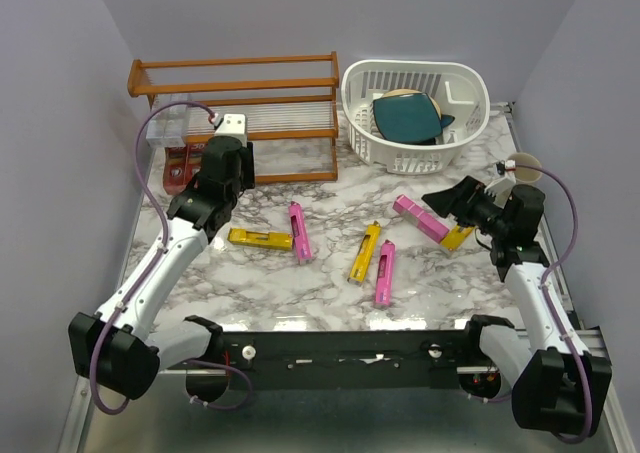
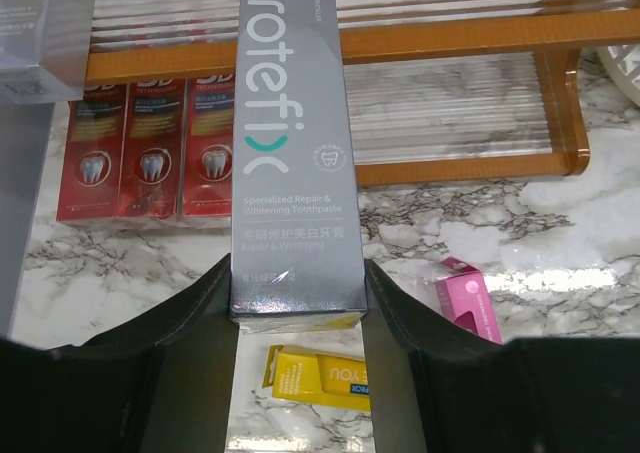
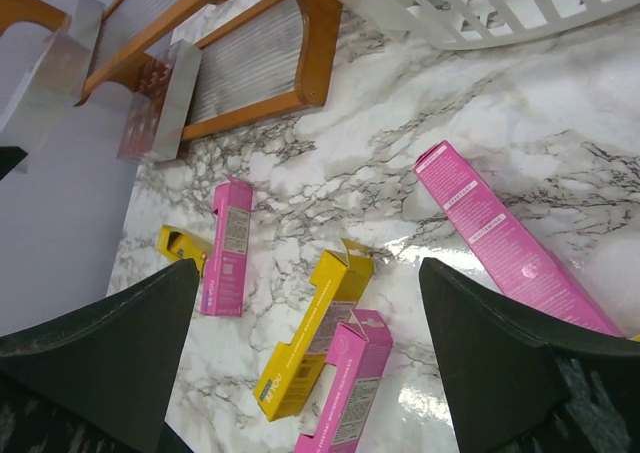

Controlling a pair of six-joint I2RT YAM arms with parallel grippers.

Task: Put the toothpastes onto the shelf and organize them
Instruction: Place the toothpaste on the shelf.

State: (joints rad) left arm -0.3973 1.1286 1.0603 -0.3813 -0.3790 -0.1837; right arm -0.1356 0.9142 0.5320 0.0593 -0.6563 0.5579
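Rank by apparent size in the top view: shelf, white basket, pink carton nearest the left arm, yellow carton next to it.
1. shelf, the widest footprint.
2. white basket, clearly smaller than it.
3. pink carton and yellow carton: about the same length, so tied.

Three pink cartons (image 1: 299,232), three yellow cartons (image 1: 364,252), three red cartons (image 2: 150,153) (side by side at the left of the left wrist view) and three silver-grey cartons (image 2: 295,173), twelve in all, with one wooden shelf (image 1: 235,83) and one white basket (image 1: 400,158).
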